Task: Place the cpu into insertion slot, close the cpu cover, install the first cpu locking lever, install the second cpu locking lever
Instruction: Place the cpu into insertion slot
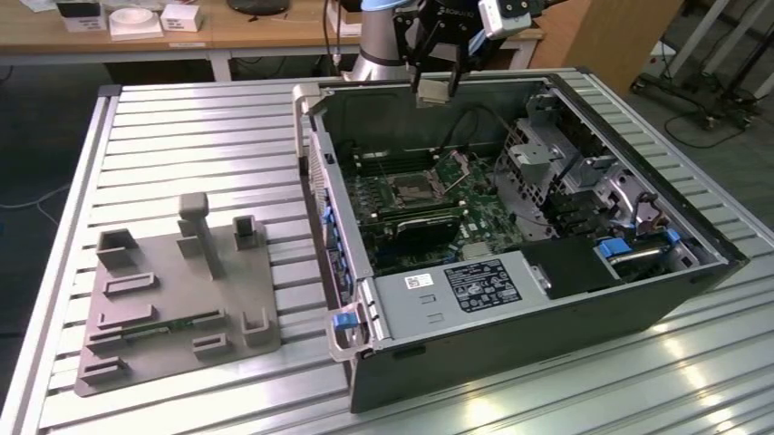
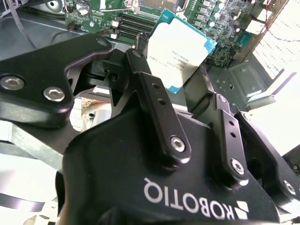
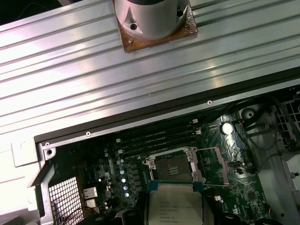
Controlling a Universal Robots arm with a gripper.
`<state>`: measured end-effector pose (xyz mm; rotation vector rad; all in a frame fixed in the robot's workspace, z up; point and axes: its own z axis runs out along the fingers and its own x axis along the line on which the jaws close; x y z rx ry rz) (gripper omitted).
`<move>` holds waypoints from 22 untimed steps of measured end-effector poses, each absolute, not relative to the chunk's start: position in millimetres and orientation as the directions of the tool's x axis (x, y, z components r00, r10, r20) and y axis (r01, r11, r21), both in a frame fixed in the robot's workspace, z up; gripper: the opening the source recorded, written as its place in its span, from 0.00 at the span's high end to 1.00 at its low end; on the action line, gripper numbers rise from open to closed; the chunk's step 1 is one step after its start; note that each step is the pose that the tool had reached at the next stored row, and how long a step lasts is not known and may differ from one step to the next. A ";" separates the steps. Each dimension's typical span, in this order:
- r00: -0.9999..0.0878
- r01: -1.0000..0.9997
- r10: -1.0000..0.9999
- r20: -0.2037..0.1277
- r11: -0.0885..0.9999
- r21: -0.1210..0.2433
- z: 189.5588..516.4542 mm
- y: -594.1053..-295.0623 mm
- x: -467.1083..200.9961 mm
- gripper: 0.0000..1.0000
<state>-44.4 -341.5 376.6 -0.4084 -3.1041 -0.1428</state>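
The cpu (image 2: 180,47) hangs in the air well above the insertion slot (image 3: 171,166). It is pinched by its edges between the fingers (image 2: 152,93) of the gripper (image 2: 171,65), which is clamped on it. I judge that this edge grip leaves the flat underside free to meet the slot. In the second wrist view the chip's silver top carries several lines of fine print, too small to make out.

The slot lies bare and dark on the green motherboard (image 3: 243,192). The cpu cover (image 3: 213,164) stands swung open just beside it, so nothing bars the way down. Along another edge of the slot run the long black memory slots (image 3: 154,138).

In the exterior view the tower case (image 1: 545,349) lies on its side with the panel off, which turns the slot up toward the arm. Well apart from the slot, inside the same case, a grey box (image 1: 423,304) bears a white sticker and a black one with small print. White lettering marks the gripper's body.
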 end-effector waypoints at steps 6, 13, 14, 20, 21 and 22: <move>-0.966 0.259 0.258 0.019 0.962 0.089 376.6 -341.5 -44.5 0.46; -0.957 0.291 0.290 0.019 0.953 0.089 376.4 -341.5 -44.5 0.46; -0.952 0.305 0.305 0.019 0.948 0.089 376.3 -341.5 -44.5 0.46; -0.914 0.406 0.406 0.019 0.910 0.089 374.8 -341.5 -44.4 0.46; -0.908 0.419 0.419 0.019 0.904 0.089 374.6 -341.5 -44.4 0.46; -0.903 0.429 0.429 0.019 0.899 0.089 374.3 -341.5 -44.4 0.46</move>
